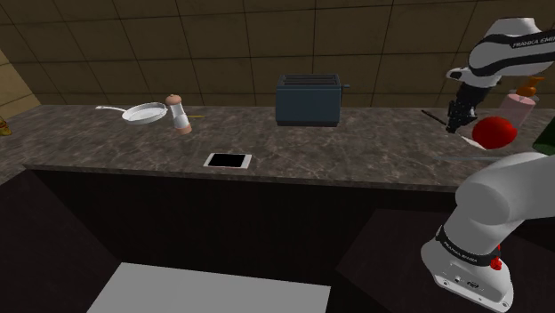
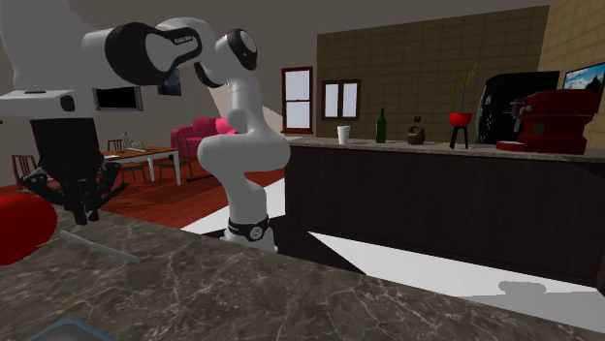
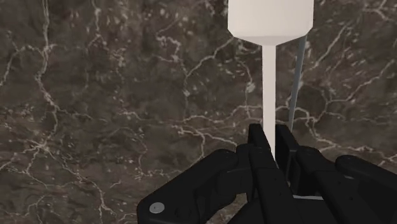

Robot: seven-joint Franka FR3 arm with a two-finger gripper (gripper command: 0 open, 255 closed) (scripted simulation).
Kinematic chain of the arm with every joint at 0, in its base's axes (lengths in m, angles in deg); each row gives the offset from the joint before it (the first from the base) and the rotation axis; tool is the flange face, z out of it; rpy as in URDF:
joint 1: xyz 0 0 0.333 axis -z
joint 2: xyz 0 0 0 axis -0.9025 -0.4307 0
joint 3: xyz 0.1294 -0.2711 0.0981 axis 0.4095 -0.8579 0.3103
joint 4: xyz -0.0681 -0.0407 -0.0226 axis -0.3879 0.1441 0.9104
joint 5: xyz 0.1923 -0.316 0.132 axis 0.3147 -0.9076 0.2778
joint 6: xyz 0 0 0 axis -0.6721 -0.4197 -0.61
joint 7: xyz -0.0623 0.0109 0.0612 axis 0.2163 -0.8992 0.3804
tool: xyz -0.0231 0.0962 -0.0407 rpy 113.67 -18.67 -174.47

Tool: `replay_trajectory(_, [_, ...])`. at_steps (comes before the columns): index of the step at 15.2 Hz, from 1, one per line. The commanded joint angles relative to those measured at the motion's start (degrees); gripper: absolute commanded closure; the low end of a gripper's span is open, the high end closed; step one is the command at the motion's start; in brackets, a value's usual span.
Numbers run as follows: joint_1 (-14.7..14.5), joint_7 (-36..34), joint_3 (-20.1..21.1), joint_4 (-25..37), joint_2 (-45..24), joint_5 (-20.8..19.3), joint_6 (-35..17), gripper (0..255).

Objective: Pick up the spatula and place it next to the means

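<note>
1. Gripper [image 3: 270, 137]: the black fingers [image 3: 257, 143] are clenched on the thin white handle of the spatula [image 3: 270, 19], one on each side of the shaft and touching it.
2. Spatula: white. The broad blade is at the end away from the fingers, and the handle runs straight back into the jaws. The dark marbled counter [image 3: 114, 95] lies behind it. Lifted or resting on the stone: cannot tell.
3. Shoulder view: the gripper [image 1: 460, 116] is at 2 o'clock of the frame, pointing down over the far right stretch of the counter [image 1: 356, 142].
4. A red round thing [image 1: 494, 132] sits just beside the gripper at its 4 o'clock. A pale bottle with an orange top [image 1: 518, 105] is at the gripper's 3 o'clock.
5. A dark toaster [image 1: 309, 100] stands at the gripper's 9 o'clock, well apart. Farther along the same line are a shaker [image 1: 180, 114] and a pan [image 1: 142, 113]. A flat dark tablet [image 1: 228, 161] lies at the toaster's 7 o'clock, near the counter's front edge.
6. Second exterior view: the gripper [image 2: 76, 203] is at 9 o'clock of the frame. The red round thing [image 2: 19, 228] is at its 8 o'clock, just beside it.
</note>
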Motion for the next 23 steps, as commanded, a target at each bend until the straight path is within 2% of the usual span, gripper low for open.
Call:
replay_trajectory(1, [0.9,3.1,-2.8,1.0,-0.5,-1.3,-0.1,255])
replay_trajectory(8, [1.1,13.7,-12.7,8.4,-4.3,-3.7,0.5,255])
replay_trajectory(14, [-2.7,23.0,-23.5,16.8,-9.2,-3.4,0.5,255])
replay_trajectory(17, [-6.8,27.7,-30.6,21.8,-11.8,-2.6,0.6,255])
replay_trajectory(19, [-10.6,30.7,-36.1,25.4,-13.2,-2.0,0.8,255])
replay_trajectory(23, [-21.1,35.5,-49.2,33.7,-13.7,-2.0,2.3,255])
